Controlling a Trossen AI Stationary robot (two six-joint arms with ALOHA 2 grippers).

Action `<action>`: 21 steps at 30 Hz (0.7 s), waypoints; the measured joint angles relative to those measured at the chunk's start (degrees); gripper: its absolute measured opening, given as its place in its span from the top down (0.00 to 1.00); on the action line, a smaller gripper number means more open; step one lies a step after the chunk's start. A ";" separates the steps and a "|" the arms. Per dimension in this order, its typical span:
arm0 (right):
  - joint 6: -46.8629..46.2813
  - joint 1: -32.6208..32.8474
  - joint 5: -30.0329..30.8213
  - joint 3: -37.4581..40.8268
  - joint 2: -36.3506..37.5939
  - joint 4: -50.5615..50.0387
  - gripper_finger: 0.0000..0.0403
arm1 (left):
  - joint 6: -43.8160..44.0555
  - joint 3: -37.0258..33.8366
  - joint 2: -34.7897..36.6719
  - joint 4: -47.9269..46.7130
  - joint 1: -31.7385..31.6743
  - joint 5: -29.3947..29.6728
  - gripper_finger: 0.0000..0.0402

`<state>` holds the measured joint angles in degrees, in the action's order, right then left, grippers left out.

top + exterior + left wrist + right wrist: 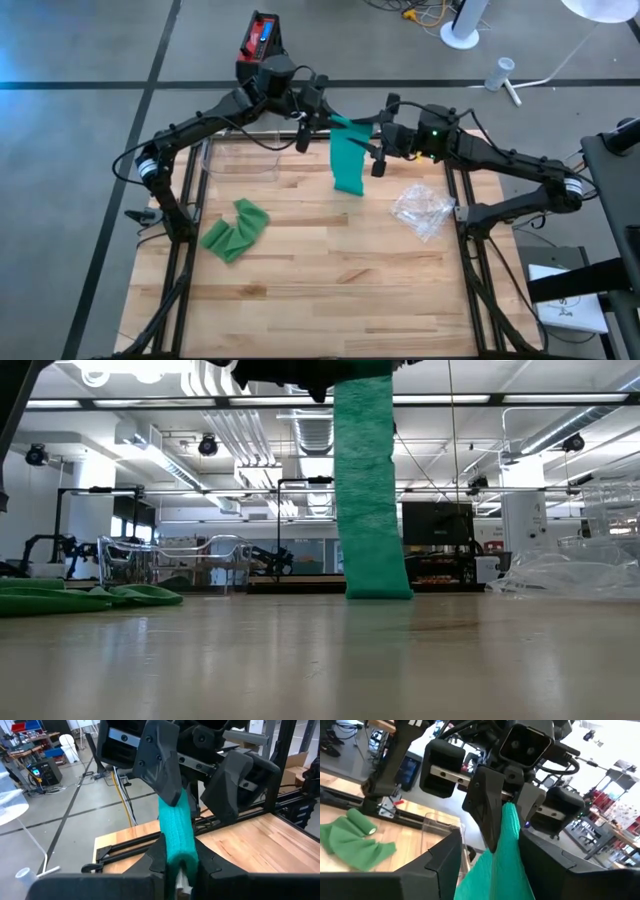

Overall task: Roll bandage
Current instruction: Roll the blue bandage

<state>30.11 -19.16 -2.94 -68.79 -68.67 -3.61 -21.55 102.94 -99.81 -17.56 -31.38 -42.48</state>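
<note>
A green bandage strip (pixel 349 165) hangs from above the table's far middle. Its lower end (pixel 378 590) rests on the wood. My left gripper (pixel 179 866) comes from the far left and is shut on the strip's top end. My right gripper (pixel 492 867) comes from the right at the same height. It is open, with one finger (pixel 161 767) close against the strip and the other finger (pixel 235 785) well clear of it. Whether the right gripper touches the strip, I cannot tell. My left gripper pinches the strip's top end (pixel 176 842) between its two fingers (pixel 487 815). The fingers reach in nearly level from the table's far left. The strip hangs straight down below them, and only its bottom end sits on the table.
A second green bandage (pixel 235 230) lies crumpled on the table's left half. A crinkled clear wrapper (pixel 422 210) lies at the right, and a clear plastic box (pixel 240 158) stands at the far left. Black frame rails (pixel 470 260) run along both sides of the table.
</note>
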 joint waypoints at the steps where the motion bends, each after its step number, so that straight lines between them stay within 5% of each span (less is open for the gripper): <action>1: -0.07 0.00 0.41 -0.05 0.37 -0.85 0.55 | -0.06 0.00 0.00 0.07 0.00 0.00 0.93; 21: -5.30 0.00 2.74 0.02 0.91 2.48 0.56 | -5.01 -0.46 0.33 1.04 1.33 -0.15 0.93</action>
<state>24.81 -19.16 -0.20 -68.77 -67.76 -1.13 -26.57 102.48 -99.48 -16.51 -30.05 -42.63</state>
